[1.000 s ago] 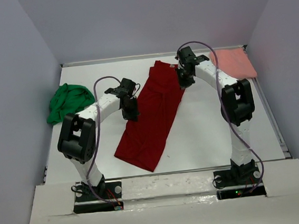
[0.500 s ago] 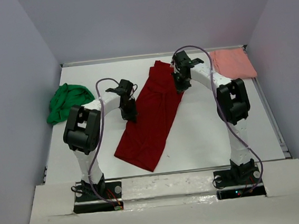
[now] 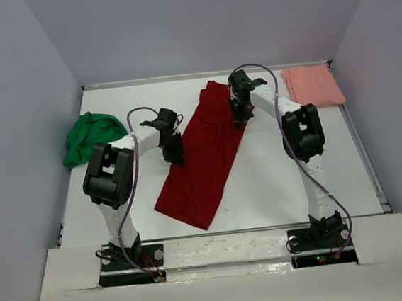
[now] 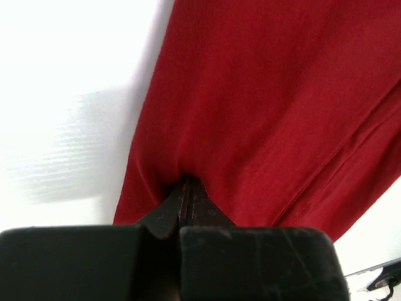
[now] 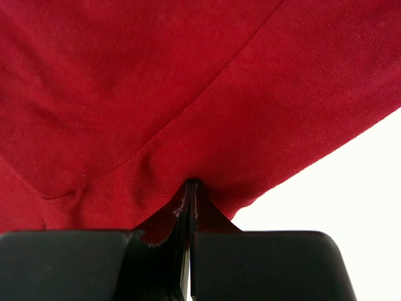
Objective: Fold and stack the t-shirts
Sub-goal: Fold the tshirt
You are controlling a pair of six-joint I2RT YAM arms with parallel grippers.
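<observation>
The dark red t-shirt (image 3: 205,154) lies as a long folded strip across the table's middle, running from far right to near left. My left gripper (image 3: 174,155) is shut on its left edge; in the left wrist view the left gripper (image 4: 186,183) pinches the red cloth (image 4: 269,94). My right gripper (image 3: 239,116) is shut on the shirt's right edge near its far end; in the right wrist view the right gripper (image 5: 191,185) pinches the cloth (image 5: 156,75). The bright green t-shirt (image 3: 91,135) lies crumpled at the left. The salmon pink t-shirt (image 3: 312,85) lies flat at the far right.
The white table (image 3: 289,177) has grey walls on the left, back and right. A raised white ledge (image 3: 224,244) with both arm bases runs along the near edge.
The right gripper has moved a little left and toward the near end with the shirt's right edge. The left arm's elbow has shifted right; its gripper stays on the left edge.
</observation>
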